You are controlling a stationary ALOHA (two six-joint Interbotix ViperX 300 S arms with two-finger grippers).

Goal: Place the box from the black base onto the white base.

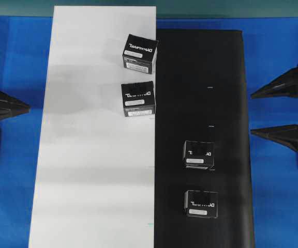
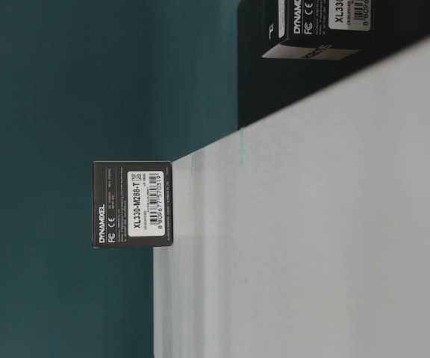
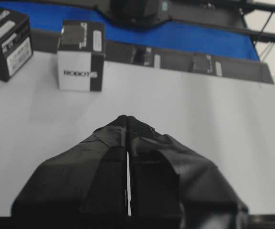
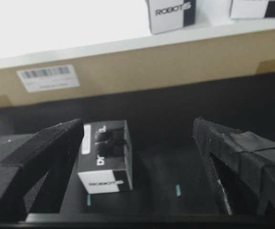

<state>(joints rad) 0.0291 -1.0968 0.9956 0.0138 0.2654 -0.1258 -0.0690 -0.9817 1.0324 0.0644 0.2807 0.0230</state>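
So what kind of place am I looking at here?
Likely a robotics lab test bench: a blue tabletop, a white base and black base carrying identical Dynamixel boxes, and a right gripper open.

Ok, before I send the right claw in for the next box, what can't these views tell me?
- Overhead: the right claw sits at the frame's edge, its arm cut off.
- Right wrist: one box shows between the fingers; the other box on the black base is mostly hidden behind the left finger.
- Table-level: the top box is cut off by the edge.
- Left wrist: the left claw hides the white base beneath it.
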